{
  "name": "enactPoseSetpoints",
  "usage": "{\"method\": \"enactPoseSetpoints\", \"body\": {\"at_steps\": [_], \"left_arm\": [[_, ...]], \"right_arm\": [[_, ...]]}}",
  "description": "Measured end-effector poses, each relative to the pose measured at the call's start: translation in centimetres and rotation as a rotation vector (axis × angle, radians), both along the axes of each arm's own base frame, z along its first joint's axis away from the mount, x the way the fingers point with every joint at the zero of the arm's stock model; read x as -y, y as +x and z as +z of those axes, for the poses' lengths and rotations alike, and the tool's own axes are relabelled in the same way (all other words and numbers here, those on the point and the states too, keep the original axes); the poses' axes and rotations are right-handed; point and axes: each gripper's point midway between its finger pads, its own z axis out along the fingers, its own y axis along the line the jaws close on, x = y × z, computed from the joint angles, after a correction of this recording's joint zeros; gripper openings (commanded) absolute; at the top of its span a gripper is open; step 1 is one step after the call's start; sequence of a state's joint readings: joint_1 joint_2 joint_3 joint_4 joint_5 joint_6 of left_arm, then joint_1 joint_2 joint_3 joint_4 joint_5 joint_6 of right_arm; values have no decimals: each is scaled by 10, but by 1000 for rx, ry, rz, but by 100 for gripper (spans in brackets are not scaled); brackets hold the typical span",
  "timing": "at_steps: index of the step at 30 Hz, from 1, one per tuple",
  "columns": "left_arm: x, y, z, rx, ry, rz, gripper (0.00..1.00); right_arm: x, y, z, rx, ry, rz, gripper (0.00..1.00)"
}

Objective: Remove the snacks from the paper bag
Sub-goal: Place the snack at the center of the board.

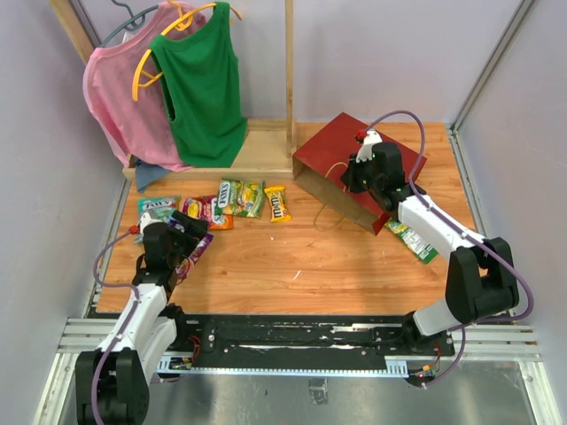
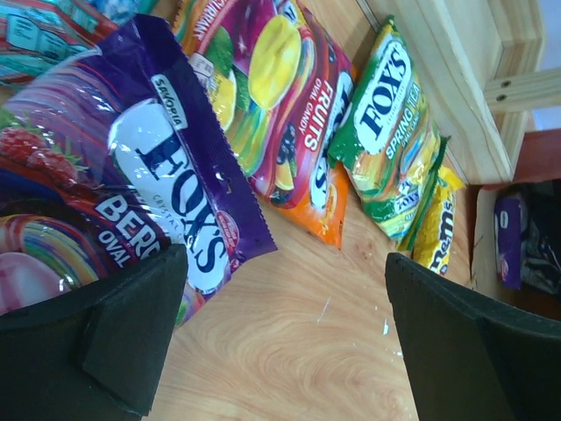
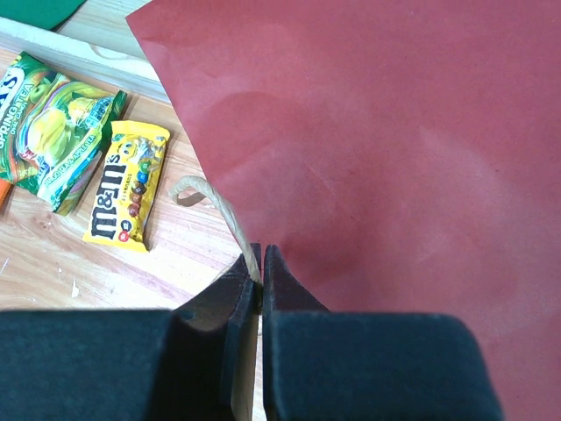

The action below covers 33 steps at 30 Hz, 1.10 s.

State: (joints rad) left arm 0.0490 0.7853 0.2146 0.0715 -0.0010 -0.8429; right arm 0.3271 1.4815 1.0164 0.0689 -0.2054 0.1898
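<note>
Two arms inspected. Left arm is folded low; left gripper [image 2: 285, 324] sits over the purple packet [image 2: 149, 167], fingers spread wide, holding nothing. Right arm reaches forward; right gripper [image 3: 261, 272] is pinched tight on the handle [image 3: 215, 206] of the paper bag [image 3: 394, 158], lying far right. Snacks [image 1: 241, 197] lie in a row to its left.

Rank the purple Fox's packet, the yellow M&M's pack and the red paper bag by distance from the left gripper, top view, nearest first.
1. purple Fox's packet, beside the left gripper, near left.
2. yellow M&M's pack, mid-table.
3. red paper bag, far right.
</note>
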Motion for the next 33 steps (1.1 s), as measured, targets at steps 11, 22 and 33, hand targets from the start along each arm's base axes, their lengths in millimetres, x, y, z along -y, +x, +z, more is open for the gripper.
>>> {"method": "enactPoseSetpoints", "body": {"at_steps": [11,22,33], "left_arm": [[35,-3,12,26,40,-213,98],[56,-11,-13,-40,12,-310,100],[20,-6,-34,-110,62,-110,100]], "right_arm": [[0,0,2,6,-1,2,1],[0,0,0,-2,-4,2,1],[1,-2,-3,-12,-11,3,1]]}}
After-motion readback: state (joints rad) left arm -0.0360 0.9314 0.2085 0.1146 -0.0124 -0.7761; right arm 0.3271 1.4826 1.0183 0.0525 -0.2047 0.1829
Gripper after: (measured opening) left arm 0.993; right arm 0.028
